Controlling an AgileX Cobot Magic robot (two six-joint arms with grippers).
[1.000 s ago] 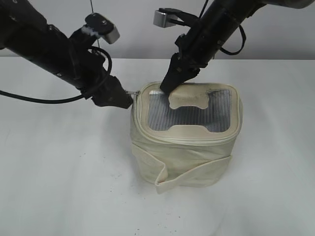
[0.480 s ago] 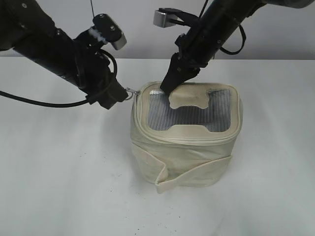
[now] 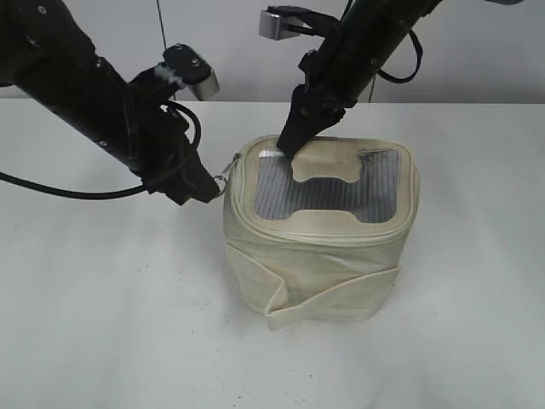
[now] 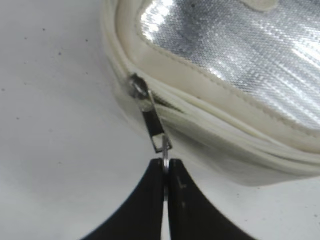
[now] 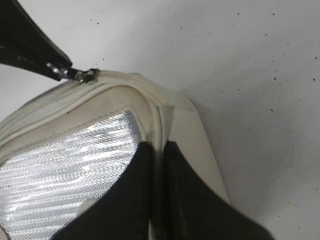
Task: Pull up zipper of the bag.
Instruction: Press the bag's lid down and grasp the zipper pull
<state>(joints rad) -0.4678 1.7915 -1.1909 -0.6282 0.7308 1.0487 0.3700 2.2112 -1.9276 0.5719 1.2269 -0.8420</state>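
The cream bag [image 3: 319, 256] stands mid-table, its grey mesh lid [image 3: 332, 194] with the bone patch [image 3: 326, 169] facing up. The zipper [image 3: 294, 236] runs round the lid rim. My left gripper [image 3: 213, 189] is at the bag's left corner, shut on the silver ring of the zipper pull [image 3: 224, 177]. In the left wrist view the gripper [image 4: 165, 163] pinches the ring, and the pull [image 4: 153, 120] stretches taut from the slider [image 4: 137, 86]. My right gripper [image 3: 286, 146] is shut on the lid's back rim; it also shows in the right wrist view [image 5: 159, 149], pinching the cream rim [image 5: 161, 120].
The bag stands on a white table [image 3: 102, 307] with a pale wall behind. A cream strap [image 3: 332, 298] wraps the bag's lower body, its loose end sticking out at the front. A black cable [image 3: 51, 189] trails from the left arm.
My left gripper has moved down and forward along the bag's left corner with the pull in it. My right gripper has lifted slightly with the back rim.
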